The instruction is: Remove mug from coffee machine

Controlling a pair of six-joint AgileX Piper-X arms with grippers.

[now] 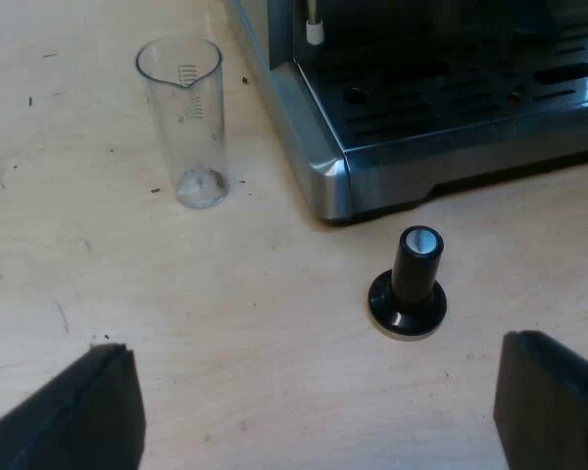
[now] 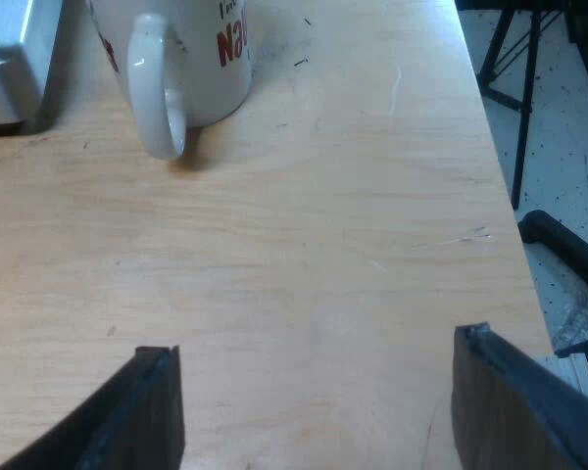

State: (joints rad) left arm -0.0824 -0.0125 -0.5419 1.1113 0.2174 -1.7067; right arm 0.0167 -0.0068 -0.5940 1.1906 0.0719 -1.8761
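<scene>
Fingers (image 1: pixel 78 421) of the left gripper (image 1: pixel 314 341) stand spread wide, with only bare wood between them and nothing in their hold. The arm is angled downward and forward so that the gripper hangs above the light wooden table (image 1: pixel 225 323) without touching it. Just beyond the gap stands a tamper (image 1: pixel 409 284) with a black knob, upright on its round base, apart from both fingers and near the machine's front corner. Past it is the espresso machine (image 1: pixel 323 171), its brushed-metal corner and dark slotted drip tray (image 1: pixel 451 93) facing the gripper, with the white tip of a steam wand (image 1: pixel 315 29) hanging over the tray. A clear measuring glass (image 1: pixel 191 122) stands upright on the table near the machine's side, a little dark residue at its bottom. The right gripper (image 2: pixel 314 340) is likewise opened wide, its black fingers (image 2: pixel 137 421) holding nothing, and that arm also tilts down over the same table (image 2: pixel 304 245), hovering clear of it. Well beyond its fingertips the white mug (image 2: pixel 201 59) with red lettering stands on the table itself, its handle (image 2: pixel 152 88) turned toward the gripper, just beside a metal corner of the machine (image 2: pixel 15 59). Farther off, past the table's edge, lie a speckled floor (image 2: pixel 559 117) and black stand legs (image 2: pixel 524 78).
</scene>
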